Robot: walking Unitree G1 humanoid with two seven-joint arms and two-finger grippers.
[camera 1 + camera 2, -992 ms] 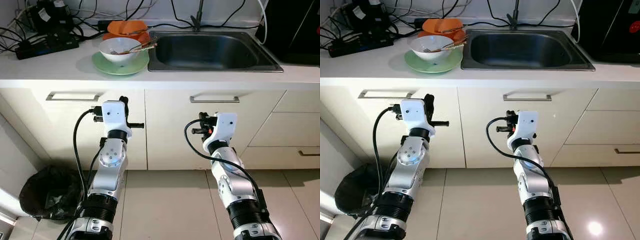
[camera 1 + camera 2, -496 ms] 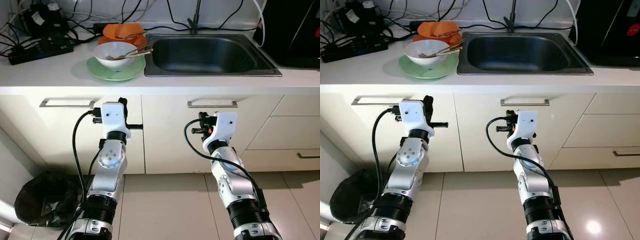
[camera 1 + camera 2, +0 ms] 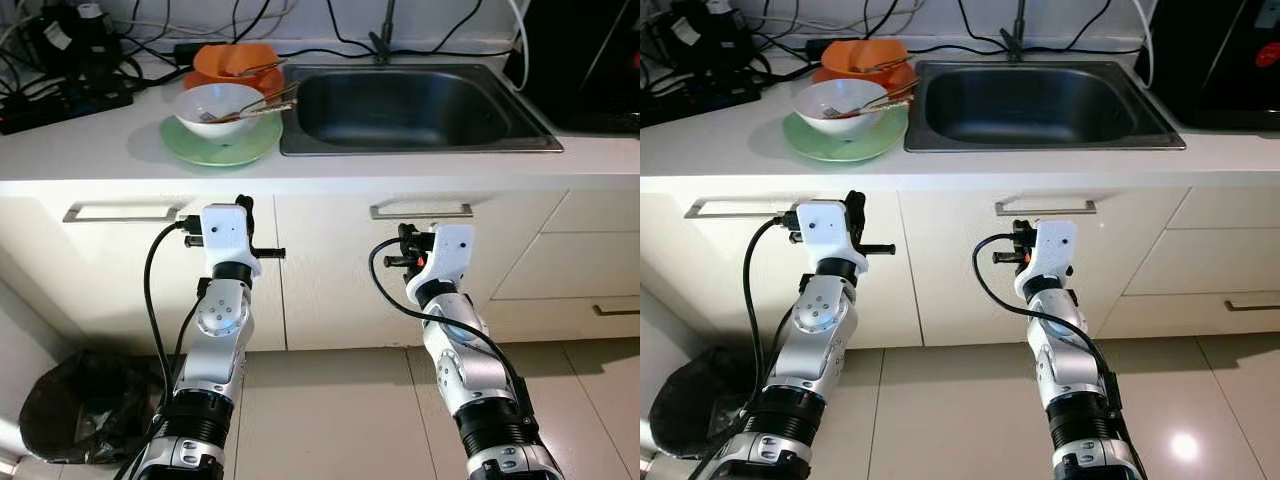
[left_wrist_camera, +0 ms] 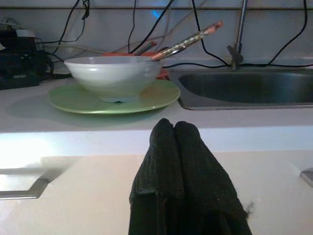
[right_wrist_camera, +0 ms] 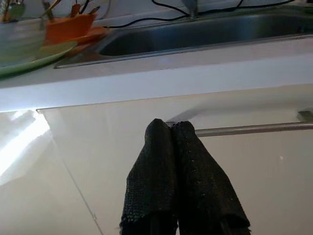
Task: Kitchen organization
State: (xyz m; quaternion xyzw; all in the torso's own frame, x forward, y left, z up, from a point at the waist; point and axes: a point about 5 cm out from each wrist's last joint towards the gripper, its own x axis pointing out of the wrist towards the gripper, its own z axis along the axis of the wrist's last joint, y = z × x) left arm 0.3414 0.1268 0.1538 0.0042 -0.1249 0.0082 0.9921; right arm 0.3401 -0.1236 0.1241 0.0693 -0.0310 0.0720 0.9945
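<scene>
While both silver arms are raised in front of the cream cabinet fronts (image 3: 330, 270), the white countertop (image 3: 120, 140) spans the scene above them. Set into it is a stainless steel sink (image 3: 410, 100), its basin dark, with a faucet stem rising at the back. A black appliance (image 3: 1230, 60) stands on the counter to the sink's right. At the far left of the counter a tangle of black cables and a power strip (image 3: 60, 100) lie against the wall. On the floor below left sits a black trash bag (image 3: 80, 415).

Just left of the sink a pale green plate (image 3: 220, 143) rests on the counter, carrying a white bowl (image 3: 218, 103) with chopsticks (image 4: 188, 40) and a fork leaning out toward the sink. Behind it, touching the plate's far edge, stands an orange bowl (image 3: 230, 62).

Bar handles (image 3: 420, 210) run along the cabinet tops. The left gripper (image 4: 173, 129) points at the counter edge below the green plate, its two black fingers pressed together and holding nothing. The right gripper (image 5: 168, 129) faces the cabinet near a bar handle, fingers likewise pressed together and empty.
</scene>
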